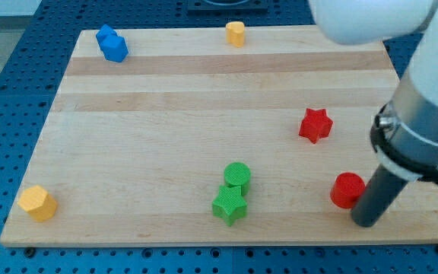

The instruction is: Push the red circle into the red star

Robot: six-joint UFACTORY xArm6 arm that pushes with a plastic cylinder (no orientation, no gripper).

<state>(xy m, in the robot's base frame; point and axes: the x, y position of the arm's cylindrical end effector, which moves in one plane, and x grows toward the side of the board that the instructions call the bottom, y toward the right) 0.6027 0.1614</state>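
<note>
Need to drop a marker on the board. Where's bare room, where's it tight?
Bare: the wide middle between the blue block, the orange block and the green pair. Also top right, past the yellow block. Tight: bottom right, where my tip sits beside the red circle, red star above.

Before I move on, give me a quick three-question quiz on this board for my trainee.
1. True or false: my tip sits at the red circle's right-hand side in the view.
2. Which block touches the green star? A) yellow block at the view's top B) green circle C) blue block
3. From the red circle, the red star lies toward the view's ____.

Key: 1 true; 2 B; 3 top.
</note>
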